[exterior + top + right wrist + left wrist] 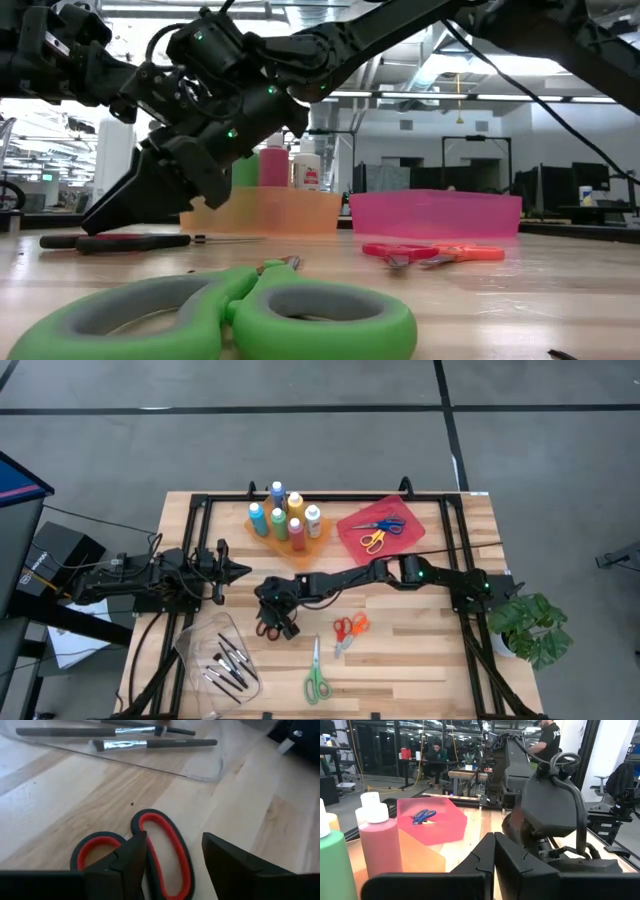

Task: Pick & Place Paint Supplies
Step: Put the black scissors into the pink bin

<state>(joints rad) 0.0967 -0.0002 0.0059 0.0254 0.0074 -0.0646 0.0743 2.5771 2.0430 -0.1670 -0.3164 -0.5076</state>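
One pair of red-and-black scissors [135, 852] lay flat on the table [420, 660] near the clear brush tray [215, 650], straddled at one handle loop by the half-open right gripper [172, 860], presumably for lifting. Left gripper [240, 571] pinched shut, idle beside the orange bottle tray [262, 537].

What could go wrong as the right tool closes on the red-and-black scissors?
1. The right tool straddles only one handle loop of the red-and-black scissors; gripped that far off-centre, they may pivot or slip when lifted.
2. The scissors lie flat on the table, so the fingers may scrape the wood or push them aside.
3. The clear tray of brushes sits close by; a swinging blade might knock it.
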